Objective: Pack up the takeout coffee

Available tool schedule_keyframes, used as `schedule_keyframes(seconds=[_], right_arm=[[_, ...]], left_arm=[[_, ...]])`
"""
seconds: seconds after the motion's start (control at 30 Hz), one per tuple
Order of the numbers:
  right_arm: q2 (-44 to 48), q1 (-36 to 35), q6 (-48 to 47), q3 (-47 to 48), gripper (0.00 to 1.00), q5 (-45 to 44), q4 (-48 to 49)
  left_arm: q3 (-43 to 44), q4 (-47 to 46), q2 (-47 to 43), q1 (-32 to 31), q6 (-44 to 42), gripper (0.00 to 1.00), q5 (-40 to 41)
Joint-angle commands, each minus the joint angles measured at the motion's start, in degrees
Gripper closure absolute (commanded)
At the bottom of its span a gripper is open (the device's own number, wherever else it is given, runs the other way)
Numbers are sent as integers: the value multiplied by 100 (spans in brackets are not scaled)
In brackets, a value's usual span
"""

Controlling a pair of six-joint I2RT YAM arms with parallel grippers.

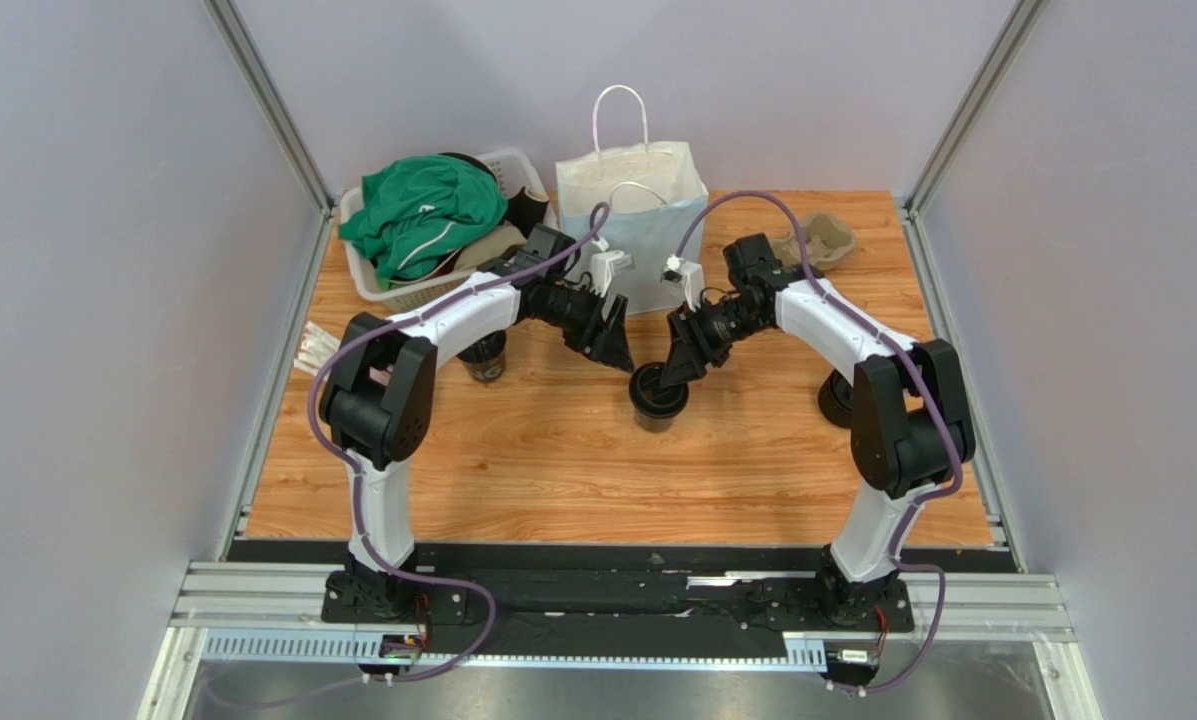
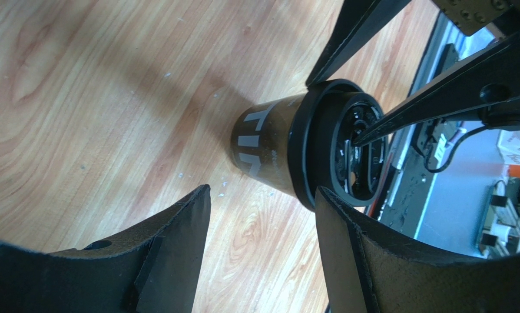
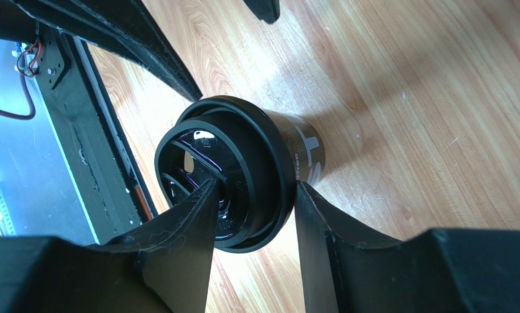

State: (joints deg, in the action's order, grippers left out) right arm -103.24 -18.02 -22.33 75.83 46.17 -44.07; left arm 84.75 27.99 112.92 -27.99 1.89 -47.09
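At the upper left of the overhead view, a basket [image 1: 358,267] heaped with green cloth [image 1: 416,213] is seen. Just below it, a dark cup [image 1: 484,362] is half hidden under the left forearm. The left gripper [image 1: 616,342] is held partly open with nothing in it, just left of the coffee.

The takeout coffee [image 1: 657,402] stands upright on the table [image 1: 559,465], slightly right of centre. It is taken at the lid by the right gripper [image 3: 254,188]: the jaws are partly closed across the rim, one finger in the lid's recess and one outside.

The cup is judged light, thin-walled and easily crushed, and the lid may pop off under a pull. A hold on the wall below the rim is judged safer.

The paper bag [image 1: 634,203] stands behind at upper centre, where its upright handles crowd the mouth and both wrists are in front of its lower part. A cardboard tray [image 1: 830,237] and a squat black piece [image 1: 837,399] lie well apart at the right.
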Motion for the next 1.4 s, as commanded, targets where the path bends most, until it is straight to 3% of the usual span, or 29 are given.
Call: schedule_keyframes(seconds=[0.0, 0.27, 0.73, 1.07, 1.37], right_arm=[[-311, -70, -553, -77, 52, -794, -251], [-293, -140, -475, -121, 52, -794, -110], [-196, -158, -527, -262, 52, -697, -49], [-205, -149, -606, -315, 51, -645, -66], [-214, -158, -624, -332, 51, -618, -75]], left_arm=[[94, -223, -157, 13, 75, 32, -335], [138, -180, -34, -110, 14, 32, -371], [103, -215, 195, -269, -31, 35, 341], [-196, -803, -165, -111, 197, 34, -642], [-336, -1154, -174, 74, 417, 34, -845]])
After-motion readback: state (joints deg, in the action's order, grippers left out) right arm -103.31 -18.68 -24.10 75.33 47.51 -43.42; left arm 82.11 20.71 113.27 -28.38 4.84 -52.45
